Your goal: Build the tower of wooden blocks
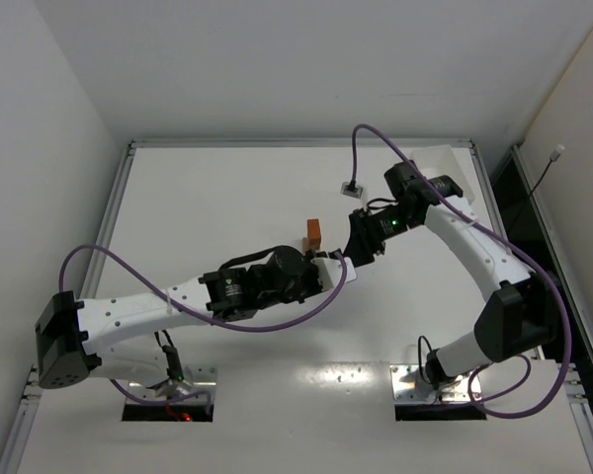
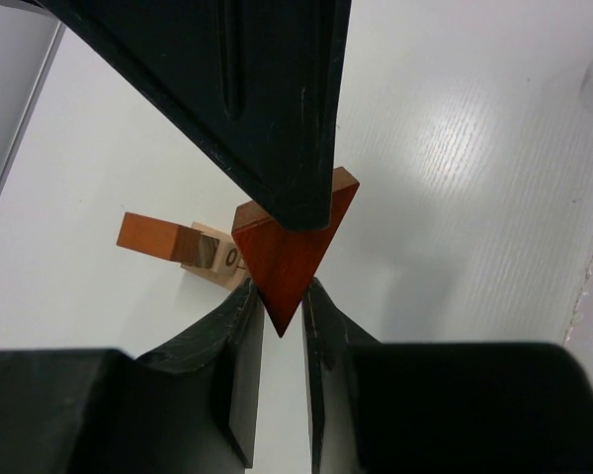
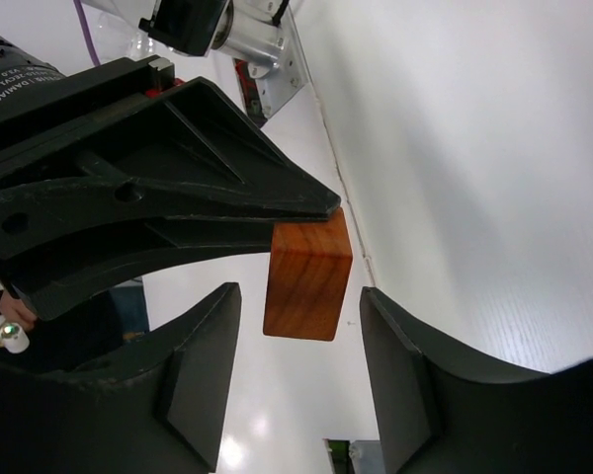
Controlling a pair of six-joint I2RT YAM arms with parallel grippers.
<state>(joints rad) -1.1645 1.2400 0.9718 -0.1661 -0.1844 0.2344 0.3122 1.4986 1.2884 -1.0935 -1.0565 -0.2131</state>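
Observation:
My left gripper point(image 2: 282, 296) is shut on a reddish-brown triangular wedge point(image 2: 295, 237), with the wedge's tip pinched between its fingers. My right gripper point(image 3: 298, 294) is open around the same wedge point(image 3: 308, 281), with a gap on each side, and one of its fingers point(image 2: 247, 89) covers the wedge's top in the left wrist view. The two grippers meet at the table's middle, left point(image 1: 333, 260) and right point(image 1: 357, 245). Just left of them stands a small stack, a reddish-brown brick point(image 1: 314, 231) point(image 2: 148, 235) joined to a tan block point(image 2: 213, 260).
My right wrist camera, small and grey on a purple cable, is held above the table behind the grippers. A white sheet-like object point(image 1: 443, 158) sits at the back right corner. Metal rails point(image 1: 119, 197) edge the white table, and walls rise close behind and to the sides.

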